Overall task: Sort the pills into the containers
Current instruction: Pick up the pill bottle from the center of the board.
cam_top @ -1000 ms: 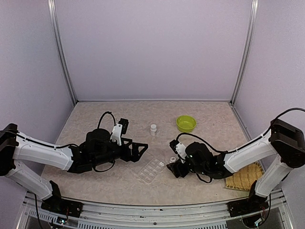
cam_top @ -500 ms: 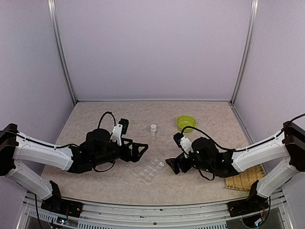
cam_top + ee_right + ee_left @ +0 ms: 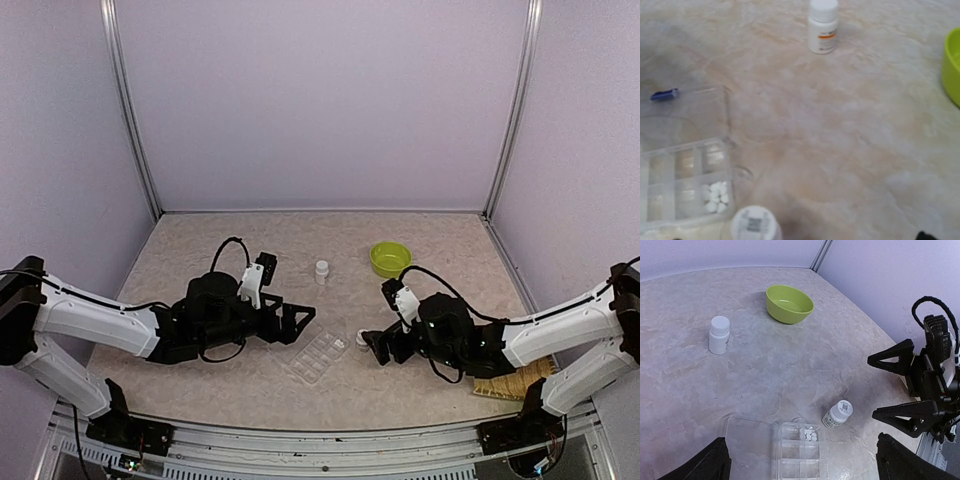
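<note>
A: Pills, where are they sitting?
B: White pills (image 3: 809, 434) are lying bunched in one corner compartment of the clear pill box (image 3: 318, 356). That corner is the one nearest the small capped bottle (image 3: 837, 414), which is standing just beside the box.
A: Box position?
B: It's lying flat on the bench (image 3: 200, 250), toward the near edge, between the two arms. Its lid (image 3: 690, 112) is lying swung open, flat next to the compartments. A small blue piece (image 3: 664, 94) is sitting at one edge of the lid. Can't tell whether it's a pill or a clasp.
A: Pincers?
B: Left pincer (image 3: 303, 322) is hovering just left of the box, fingers spread wide apart, gripping nothing. Right pincer (image 3: 872, 387) is hovering just right of the small capped bottle. Its fingers are apart too, and the left wrist view is showing a gap between them and the bottle.
A: Anything else out there?
B: A second white bottle (image 3: 322, 270) is standing upright, cap on, farther back and well apart from the box. A lime-green bowl (image 3: 390, 259) is sitting to its right. A woven mat (image 3: 515, 378) is lying at the right edge, partly hidden by the right arm.
</note>
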Available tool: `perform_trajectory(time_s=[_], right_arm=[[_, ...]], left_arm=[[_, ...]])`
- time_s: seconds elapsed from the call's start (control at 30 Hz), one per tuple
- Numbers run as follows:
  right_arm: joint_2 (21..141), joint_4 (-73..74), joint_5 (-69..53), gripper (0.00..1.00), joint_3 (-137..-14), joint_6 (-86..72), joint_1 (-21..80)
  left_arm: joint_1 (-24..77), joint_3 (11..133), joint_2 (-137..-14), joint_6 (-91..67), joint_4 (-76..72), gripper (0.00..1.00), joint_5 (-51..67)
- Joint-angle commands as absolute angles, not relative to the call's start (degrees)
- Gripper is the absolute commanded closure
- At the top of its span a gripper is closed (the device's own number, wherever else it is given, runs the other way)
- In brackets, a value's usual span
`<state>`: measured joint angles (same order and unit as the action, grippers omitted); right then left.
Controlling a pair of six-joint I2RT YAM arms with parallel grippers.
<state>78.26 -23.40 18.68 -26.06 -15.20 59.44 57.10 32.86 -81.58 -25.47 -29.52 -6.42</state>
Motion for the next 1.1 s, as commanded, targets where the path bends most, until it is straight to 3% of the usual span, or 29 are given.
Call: perform_trajectory(time_s=[0.0, 1.07], right_arm=[[75.9, -24.8, 22.0, 0.0, -24.4, -17.6, 58.8], [76.1, -18.6, 30.2, 0.0, -20.7, -30.3, 51.3]], left_arm=[[57.8, 35.4, -83.5, -25.3, -29.6, 0.01, -5.6], [59.2, 42.5, -94.0, -24.3, -27.9, 0.01, -1.6]])
